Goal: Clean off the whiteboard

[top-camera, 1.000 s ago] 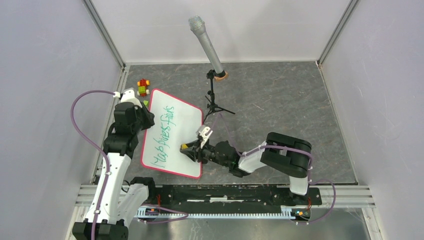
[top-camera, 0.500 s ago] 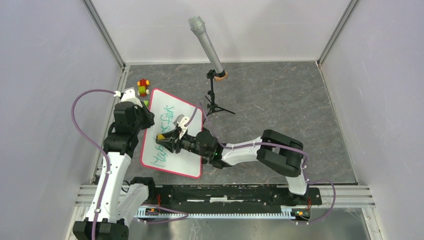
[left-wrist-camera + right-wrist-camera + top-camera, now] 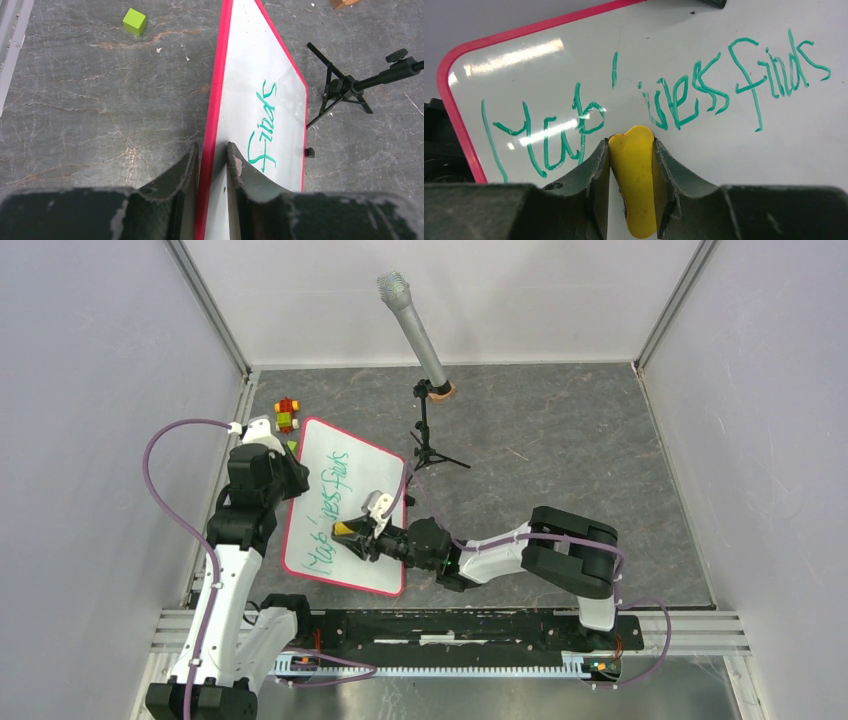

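Observation:
The whiteboard (image 3: pixel 350 510) is held tilted over the grey table, white with a red-pink rim and green handwriting (image 3: pixel 684 100). My left gripper (image 3: pixel 290 478) is shut on its left rim; in the left wrist view my left gripper (image 3: pixel 212 152) has its jaws pinching the red rim (image 3: pixel 215 100). My right gripper (image 3: pixel 352 538) is over the board's middle, shut on a yellow eraser (image 3: pixel 636 180) whose tip touches the board just below the writing. A gap shows in the writing above the eraser.
A microphone on a small black tripod (image 3: pixel 430 430) stands just right of the board's far corner. Small red and green blocks (image 3: pixel 286 415) lie by the far left corner; a green cube (image 3: pixel 134 21) shows in the left wrist view. Metal frame rails run along the table's left and near edges.
My right gripper swept left across the board with the yellow eraser, then came back right and nearer. Letters in the middle of the writing are gone. The left arm has not moved.

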{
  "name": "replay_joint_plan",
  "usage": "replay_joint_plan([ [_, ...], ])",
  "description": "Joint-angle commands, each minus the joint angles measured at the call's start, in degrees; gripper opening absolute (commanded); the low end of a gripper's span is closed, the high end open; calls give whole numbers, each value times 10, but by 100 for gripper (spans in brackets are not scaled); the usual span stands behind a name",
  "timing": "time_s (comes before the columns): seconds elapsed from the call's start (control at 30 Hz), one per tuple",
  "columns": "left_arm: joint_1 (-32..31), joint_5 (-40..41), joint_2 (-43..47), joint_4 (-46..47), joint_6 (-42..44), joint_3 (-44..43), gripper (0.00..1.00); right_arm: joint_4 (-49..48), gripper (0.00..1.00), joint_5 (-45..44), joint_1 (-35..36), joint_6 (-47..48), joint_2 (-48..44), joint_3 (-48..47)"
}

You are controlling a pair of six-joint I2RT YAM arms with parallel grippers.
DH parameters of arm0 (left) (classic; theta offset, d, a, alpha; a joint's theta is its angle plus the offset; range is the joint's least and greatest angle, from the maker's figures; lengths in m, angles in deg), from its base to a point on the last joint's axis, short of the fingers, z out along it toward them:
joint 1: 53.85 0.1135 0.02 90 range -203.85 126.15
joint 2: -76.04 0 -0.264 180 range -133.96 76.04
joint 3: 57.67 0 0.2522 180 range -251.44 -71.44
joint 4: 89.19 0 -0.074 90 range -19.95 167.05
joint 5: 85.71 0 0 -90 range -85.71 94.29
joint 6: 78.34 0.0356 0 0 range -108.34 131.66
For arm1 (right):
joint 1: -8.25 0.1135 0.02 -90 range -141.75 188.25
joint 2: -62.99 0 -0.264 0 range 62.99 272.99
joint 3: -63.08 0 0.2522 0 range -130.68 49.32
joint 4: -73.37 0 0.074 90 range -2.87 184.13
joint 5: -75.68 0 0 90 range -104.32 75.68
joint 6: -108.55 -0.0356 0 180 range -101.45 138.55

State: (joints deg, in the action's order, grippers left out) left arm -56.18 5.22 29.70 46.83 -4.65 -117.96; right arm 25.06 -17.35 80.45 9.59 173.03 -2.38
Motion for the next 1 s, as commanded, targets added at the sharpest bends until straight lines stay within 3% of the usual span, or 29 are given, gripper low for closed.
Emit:
replay_joint_plan([
  [0.0, -16, -64, -9, -39, -8, 8, 2, 125, 19, -3, 28, 41, -2, 12],
  [0.37, -16, -41, 1, -44, -10, 8, 2, 153, 21, 22, 37, 108, 68, -190],
  [0.63, -17, -50, 0, -41, -9, 8, 2, 144, 20, 48, -8, 72, 111, -145],
  [0.8, -16, -52, 1, -40, -10, 8, 2, 98, 20, 34, -26, 41, 88, -38],
  [0.97, -16, -55, 1, -38, -9, 8, 2, 124, 20, 36, -47, 38, 73, -18],
])
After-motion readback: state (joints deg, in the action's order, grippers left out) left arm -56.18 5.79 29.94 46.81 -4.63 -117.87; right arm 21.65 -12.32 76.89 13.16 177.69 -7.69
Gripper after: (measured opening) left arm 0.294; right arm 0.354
